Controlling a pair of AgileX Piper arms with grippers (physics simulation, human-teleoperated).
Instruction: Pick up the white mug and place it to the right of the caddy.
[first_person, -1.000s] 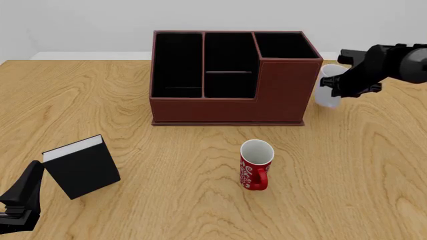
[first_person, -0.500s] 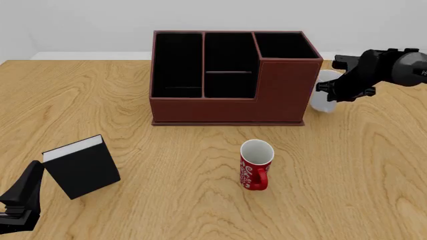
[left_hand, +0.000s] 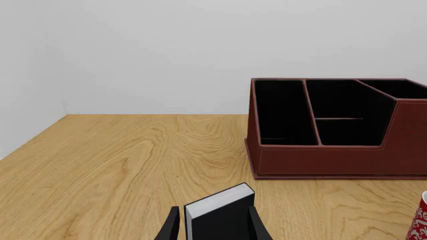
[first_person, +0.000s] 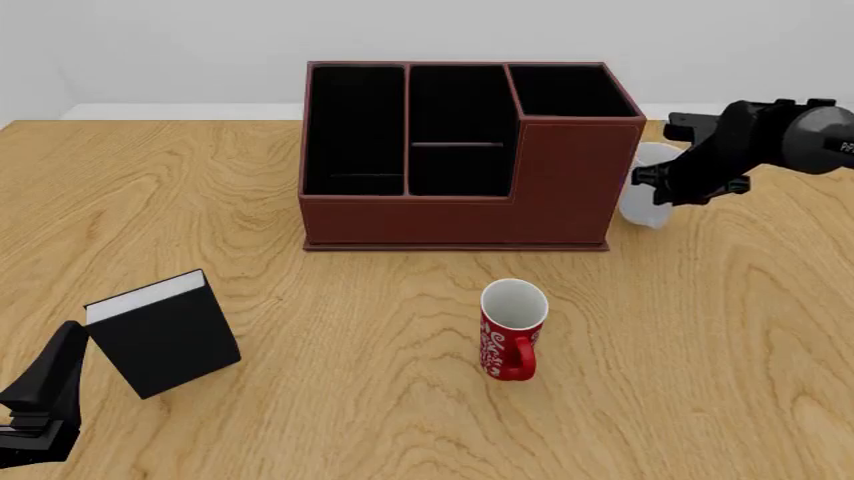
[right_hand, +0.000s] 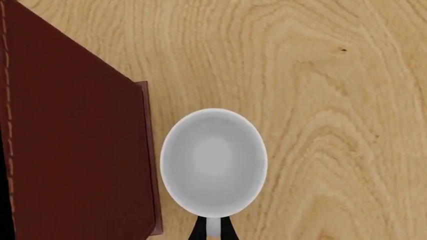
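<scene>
wooden table (first_person: 747, 330) under both arms. right gripper (right_hand: 212, 231) pinches what seems the white mug (right_hand: 213, 162) handle, mug just beside the caddy (first_person: 461, 160) at its 3 o'clock. placing looks nearly done; release is left. left gripper (left_hand: 213, 231) stands apart, holding nothing.

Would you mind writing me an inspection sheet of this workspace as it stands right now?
Surface: wooden table, light grain, no spills seen.
Job's things: white mug upright, right of the caddy, close to its side wall; whether they touch cannot be told.
Clutter: red mug upright in front of the caddy; black book standing at front left.
Grippers: right gripper closed on the white mug's handle; left gripper open, fingers either side of the book in its wrist view.
Cables: nothing seen.
Surroundings: plain pale wall behind the table.
</scene>
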